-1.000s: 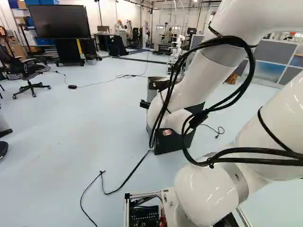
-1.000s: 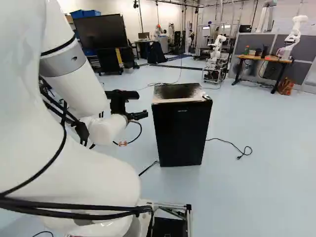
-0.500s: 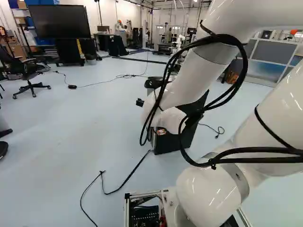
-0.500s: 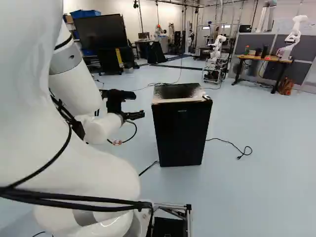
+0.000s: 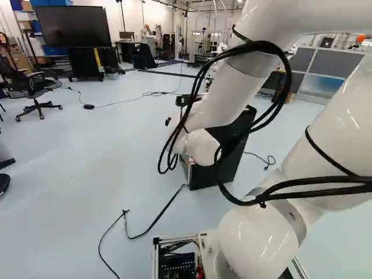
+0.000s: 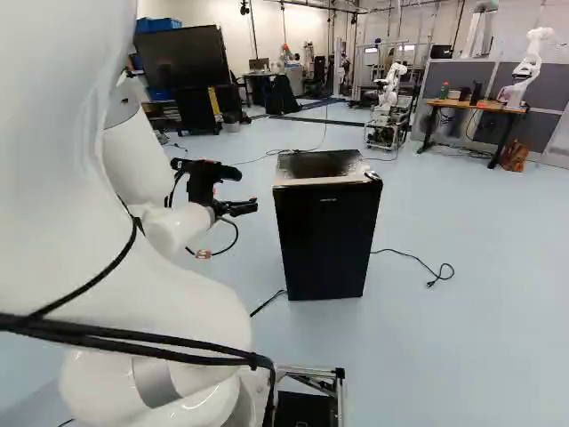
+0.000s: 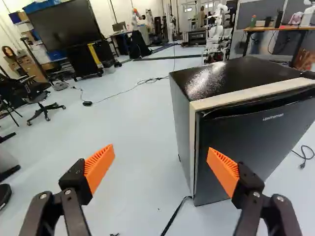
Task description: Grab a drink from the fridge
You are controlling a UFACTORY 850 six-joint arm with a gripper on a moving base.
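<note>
Arm [image 6: 67, 196] swung left; end effector [image 6: 252, 206] open near closed fridge [image 6: 327, 240].

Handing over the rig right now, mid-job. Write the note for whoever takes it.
Gripper: open, holding nothing, left of the fridge in the right base view.
Fridge: upright on the floor, door looks shut. Drink: none in sight.
Done: no step visibly finished.
Left: likely open the door, find a drink, grab it. Watch the cord by the fridge's foot.

arm [image 5: 232, 93] shifted L, both base views | fingers [image 6: 242, 207] now a bit farther fr. fridge [image 6: 324, 240]
</note>
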